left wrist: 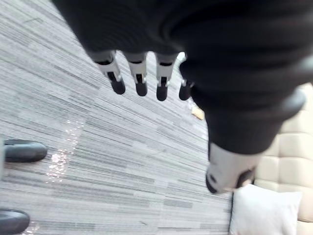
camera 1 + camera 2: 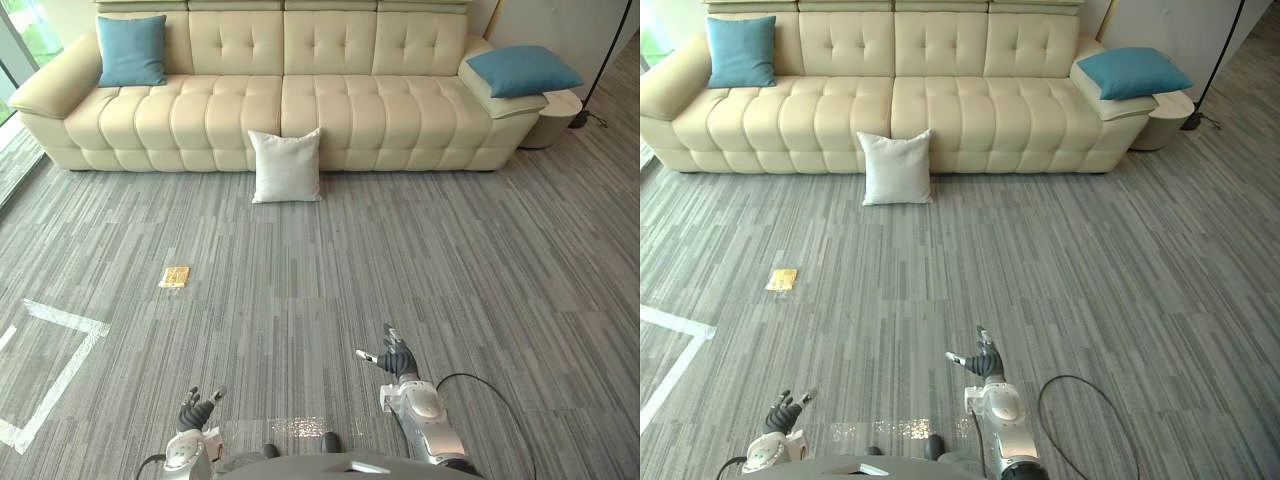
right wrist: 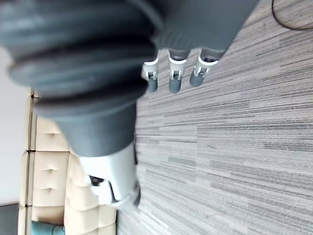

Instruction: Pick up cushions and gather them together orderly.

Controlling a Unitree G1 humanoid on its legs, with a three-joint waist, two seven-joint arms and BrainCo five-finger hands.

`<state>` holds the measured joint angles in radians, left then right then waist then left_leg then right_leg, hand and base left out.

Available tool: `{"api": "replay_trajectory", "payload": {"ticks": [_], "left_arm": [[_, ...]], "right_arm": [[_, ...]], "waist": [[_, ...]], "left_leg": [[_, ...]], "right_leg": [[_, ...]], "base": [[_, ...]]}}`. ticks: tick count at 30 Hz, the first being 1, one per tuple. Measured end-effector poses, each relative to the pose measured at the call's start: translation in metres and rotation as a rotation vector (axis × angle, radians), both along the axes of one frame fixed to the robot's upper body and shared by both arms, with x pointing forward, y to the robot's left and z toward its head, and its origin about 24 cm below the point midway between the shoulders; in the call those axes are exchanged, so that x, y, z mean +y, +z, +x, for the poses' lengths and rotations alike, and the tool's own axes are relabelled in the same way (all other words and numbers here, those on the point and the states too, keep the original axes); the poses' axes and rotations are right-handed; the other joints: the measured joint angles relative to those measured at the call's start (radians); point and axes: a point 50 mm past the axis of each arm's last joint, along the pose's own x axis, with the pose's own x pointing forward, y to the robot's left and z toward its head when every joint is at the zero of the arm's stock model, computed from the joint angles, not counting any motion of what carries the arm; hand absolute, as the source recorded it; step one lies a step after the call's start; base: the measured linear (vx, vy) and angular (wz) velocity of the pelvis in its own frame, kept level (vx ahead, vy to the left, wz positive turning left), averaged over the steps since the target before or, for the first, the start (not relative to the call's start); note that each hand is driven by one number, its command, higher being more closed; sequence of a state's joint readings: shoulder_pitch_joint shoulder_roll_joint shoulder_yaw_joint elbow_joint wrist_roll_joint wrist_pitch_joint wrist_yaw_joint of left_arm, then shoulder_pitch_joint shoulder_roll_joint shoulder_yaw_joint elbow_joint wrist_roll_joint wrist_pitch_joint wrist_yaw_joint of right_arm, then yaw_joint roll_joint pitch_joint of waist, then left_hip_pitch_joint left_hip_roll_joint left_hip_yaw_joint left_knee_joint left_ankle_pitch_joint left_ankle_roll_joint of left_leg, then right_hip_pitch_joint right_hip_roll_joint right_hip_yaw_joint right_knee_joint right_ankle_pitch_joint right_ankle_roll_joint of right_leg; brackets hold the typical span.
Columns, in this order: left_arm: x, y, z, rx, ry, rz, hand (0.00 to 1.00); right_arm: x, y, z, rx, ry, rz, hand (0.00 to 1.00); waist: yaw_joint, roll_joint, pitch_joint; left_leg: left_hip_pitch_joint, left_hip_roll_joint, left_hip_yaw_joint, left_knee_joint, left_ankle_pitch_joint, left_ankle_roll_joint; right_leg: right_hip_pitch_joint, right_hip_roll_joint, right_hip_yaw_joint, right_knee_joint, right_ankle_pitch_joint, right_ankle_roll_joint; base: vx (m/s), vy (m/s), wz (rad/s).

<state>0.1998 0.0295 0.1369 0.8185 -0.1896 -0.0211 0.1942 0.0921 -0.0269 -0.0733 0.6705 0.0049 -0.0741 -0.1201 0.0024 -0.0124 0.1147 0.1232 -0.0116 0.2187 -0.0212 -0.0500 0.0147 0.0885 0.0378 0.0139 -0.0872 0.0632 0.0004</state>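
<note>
- Step in hand, as I judge it: the approach, before any pick. Neither hand is carrying anything, and the robot is standing well back from the cushions.
- The left hand [image 2: 198,410] is hanging low at the near edge. It is released, its fingers [image 1: 139,78] lying straight and empty over the floor.
- The right hand [image 2: 397,358] is reaching a little further forward. It is likewise relaxed, with its fingers [image 3: 175,78] straight, its thumb apart, and nothing in its grasp.
- A square white fabric cushion [image 2: 286,166] is standing upright on the floor, leaning against the front of the cream button-tufted sofa [image 2: 330,110] near its middle.
- A square teal-blue cushion [image 2: 131,50] is leaning against the backrest at the sofa's left end. A second teal-blue cushion [image 2: 523,70] is lying flat on the right armrest.
- The three are sitting well apart, so gathering is not yet begun.
- Next move, my judgement: walking up to the white cushion, the nearest one and the only one off the sofa. It is looking plump and soft, so it is calling for a wide grasp or both hands, since the filling will give.
- Materials: the sofa is showing a smooth, leather-like skin in padded squares. The cushions are looking matte and woven. The grey carpet [image 2: 450,260] is running in fine, low-pile stripes.
- A small flat yellowish item [image 2: 174,277] is lying on the carpet at left, and I cannot tell what it is. White tape lines [image 2: 62,345] are marking a corner nearby.
</note>
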Motion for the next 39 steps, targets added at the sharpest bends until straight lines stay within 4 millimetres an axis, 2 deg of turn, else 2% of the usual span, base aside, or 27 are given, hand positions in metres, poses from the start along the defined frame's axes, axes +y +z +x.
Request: {"api": "replay_trajectory", "payload": {"ticks": [4, 11, 24, 39], "left_arm": [[0.001, -0.004, -0.002, 0.032, 0.002, 0.005, 0.00], [0.002, -0.008, -0.003, 0.073, 0.006, 0.007, 0.00], [-0.002, -0.013, -0.007, 0.091, 0.096, -0.060, 0.00], [-0.006, -0.012, 0.000, 0.084, 0.021, -0.065, 0.00]], "right_arm": [[-0.004, -0.019, -0.022, 0.130, -0.046, 0.011, 0.00], [-0.013, -0.038, -0.049, 0.293, -0.128, 0.009, 0.00], [-0.015, -0.045, -0.059, 0.353, -0.228, 0.055, 0.00], [-0.019, -0.048, -0.066, 0.382, -0.299, 0.095, 0.00]], "waist": [[0.000, 0.001, 0.001], [-0.001, 0.003, 0.008], [0.013, 0.008, 0.010], [0.026, 0.008, 0.009]], "left_leg": [[0.001, 0.000, -0.002, 0.000, 0.002, 0.000], [0.014, -0.004, -0.025, -0.027, 0.024, -0.001], [0.037, -0.001, -0.019, -0.052, 0.028, -0.013], [0.030, -0.002, -0.056, -0.056, 0.038, -0.005]], "right_leg": [[0.002, -0.001, -0.004, 0.000, 0.000, 0.000], [0.013, -0.004, -0.028, 0.000, 0.000, 0.000], [0.027, -0.003, -0.030, 0.000, -0.014, 0.009], [0.032, -0.007, -0.089, 0.006, -0.020, 0.011]], "base": [[0.00, 0.000, 0.00], [-0.02, -0.005, 0.10], [-0.03, -0.004, 0.02], [-0.01, -0.008, 0.07]]}}
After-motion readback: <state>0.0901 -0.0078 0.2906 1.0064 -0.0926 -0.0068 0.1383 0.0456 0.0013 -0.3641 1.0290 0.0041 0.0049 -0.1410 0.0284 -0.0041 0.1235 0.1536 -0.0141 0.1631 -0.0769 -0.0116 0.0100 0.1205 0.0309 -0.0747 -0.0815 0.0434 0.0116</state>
